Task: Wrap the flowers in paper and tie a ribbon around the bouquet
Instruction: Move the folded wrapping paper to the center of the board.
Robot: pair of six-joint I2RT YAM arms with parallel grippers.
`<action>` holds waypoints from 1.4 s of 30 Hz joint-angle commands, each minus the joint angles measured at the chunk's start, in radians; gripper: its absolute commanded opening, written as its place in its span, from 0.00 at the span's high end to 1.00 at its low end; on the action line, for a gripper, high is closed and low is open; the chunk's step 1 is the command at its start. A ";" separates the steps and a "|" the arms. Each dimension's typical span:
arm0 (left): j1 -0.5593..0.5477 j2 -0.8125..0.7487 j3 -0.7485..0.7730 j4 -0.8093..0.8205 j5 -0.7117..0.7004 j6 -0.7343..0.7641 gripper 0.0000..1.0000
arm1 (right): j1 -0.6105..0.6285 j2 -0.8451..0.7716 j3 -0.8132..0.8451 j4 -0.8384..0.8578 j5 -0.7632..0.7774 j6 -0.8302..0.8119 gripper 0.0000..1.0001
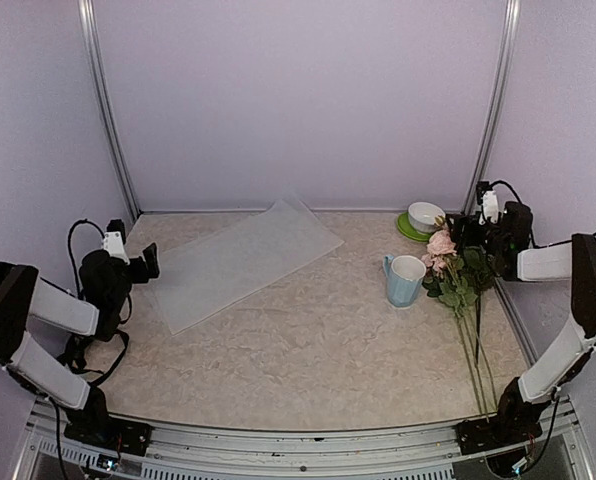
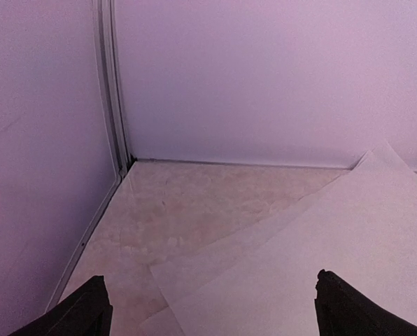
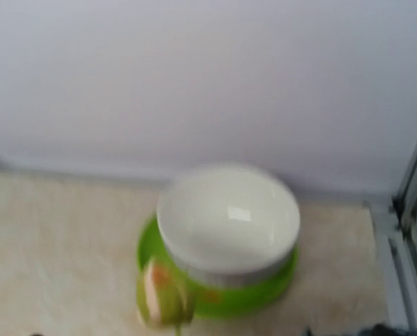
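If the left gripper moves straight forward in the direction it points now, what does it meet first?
Most likely the paper, just ahead of the open left gripper. Depth is unclear; on a level path it might pass above it toward the back wall.

light: soft, even, violet cast | shadows: faint | right wrist: blurred, bowl (image 3: 222,234) glare

Right wrist view: blurred throughout; bowl (image 3: 228,217) and plate (image 3: 264,294) soft-edged; bud (image 3: 165,294) at 6 o'clock indistinct, its stem cut by the bottom edge. Left wrist view: paper (image 2: 320,238) runs off at 3 and 6 o'clock; left tool (image 2: 212,302) fingers (image 2: 82,311) cropped below.
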 commanded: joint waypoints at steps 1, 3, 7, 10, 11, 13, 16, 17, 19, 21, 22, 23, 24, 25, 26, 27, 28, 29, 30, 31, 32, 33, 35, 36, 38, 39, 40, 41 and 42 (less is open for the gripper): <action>-0.097 -0.141 0.237 -0.359 -0.105 0.086 0.01 | 0.001 -0.123 0.019 -0.134 0.028 0.128 0.00; -0.146 -0.124 0.363 -0.534 -0.113 0.118 0.06 | 0.001 -0.172 0.014 -0.166 0.024 0.149 0.00; -0.173 0.016 0.665 -1.064 -0.138 -0.104 0.14 | 0.011 -0.223 0.080 -0.345 -0.037 0.159 0.00; -0.203 0.126 0.742 -1.255 -0.007 -0.253 0.16 | 0.037 -0.254 0.136 -0.484 -0.011 0.135 0.00; -0.211 0.159 0.733 -1.271 0.004 -0.296 0.14 | 0.056 -0.268 0.153 -0.541 0.011 0.121 0.01; -0.210 0.191 0.722 -1.299 -0.013 -0.374 0.13 | 0.090 -0.284 0.179 -0.607 0.038 0.106 0.01; -0.206 0.182 0.671 -1.257 -0.043 -0.450 0.12 | 0.152 -0.312 0.192 -0.648 0.026 0.089 0.02; -0.204 0.160 0.647 -1.224 -0.048 -0.468 0.12 | 0.177 -0.318 0.192 -0.657 0.017 0.081 0.03; -0.189 0.152 0.629 -1.169 -0.061 -0.504 0.11 | 0.219 -0.330 0.195 -0.679 -0.004 0.068 0.03; -0.145 0.189 0.653 -1.176 -0.063 -0.514 0.10 | 0.250 -0.342 0.192 -0.695 -0.008 0.065 0.03; -0.125 0.225 0.678 -1.193 -0.047 -0.517 0.06 | 0.263 -0.349 0.190 -0.705 -0.010 0.062 0.03; -0.111 0.263 0.705 -1.226 -0.036 -0.519 0.02 | 0.275 -0.357 0.189 -0.713 -0.010 0.060 0.04; -0.107 0.307 0.735 -1.263 -0.039 -0.519 0.01 | 0.286 -0.366 0.187 -0.725 -0.009 0.055 0.04; -0.114 0.339 0.751 -1.286 -0.046 -0.517 0.01 | 0.293 -0.375 0.188 -0.734 0.001 0.054 0.04; -0.129 0.357 0.748 -1.292 -0.054 -0.515 0.01 | 0.301 -0.387 0.187 -0.748 0.009 0.053 0.04; -0.141 0.364 0.732 -1.285 -0.057 -0.520 0.01 | 0.307 -0.399 0.188 -0.757 0.016 0.052 0.04; -0.152 0.365 0.711 -1.276 -0.047 -0.529 0.01 | 0.313 -0.411 0.187 -0.764 0.024 0.053 0.04; -0.154 0.363 0.688 -1.270 -0.036 -0.544 0.01 | 0.317 -0.424 0.185 -0.770 0.026 0.056 0.04; -0.153 0.357 0.667 -1.268 -0.029 -0.557 0.01 | 0.322 -0.434 0.183 -0.773 0.023 0.059 0.04; -0.155 0.349 0.633 -1.265 -0.030 -0.569 0.01 | 0.330 -0.445 0.183 -0.776 0.018 0.062 0.04; -0.157 0.334 0.606 -1.264 -0.030 -0.580 0.02 | 0.338 -0.453 0.182 -0.779 0.015 0.065 0.04; -0.164 0.309 0.576 -1.265 -0.022 -0.589 0.03 | 0.349 -0.463 0.182 -0.784 0.012 0.065 0.04; -0.204 0.268 0.515 -1.267 0.000 -0.603 0.05 | 0.376 -0.470 0.182 -0.798 0.014 0.067 0.04; -0.235 0.249 0.486 -1.267 0.010 -0.609 0.05 | 0.389 -0.474 0.182 -0.803 0.014 0.067 0.04; -0.292 0.217 0.429 -1.272 0.040 -0.632 0.06 | 0.422 -0.483 0.179 -0.816 0.017 0.065 0.04; -0.326 0.203 0.402 -1.272 0.053 -0.647 0.07 | 0.437 -0.488 0.179 -0.821 0.018 0.067 0.04; -0.364 0.187 0.374 -1.271 0.058 -0.665 0.07 | 0.453 -0.494 0.176 -0.827 0.018 0.068 0.04; -0.411 0.175 0.352 -1.269 0.060 -0.681 0.08 | 0.469 -0.501 0.173 -0.833 0.019 0.070 0.04; -0.455 0.165 0.335 -1.269 0.064 -0.704 0.08 | 0.485 -0.510 0.167 -0.837 0.020 0.073 0.04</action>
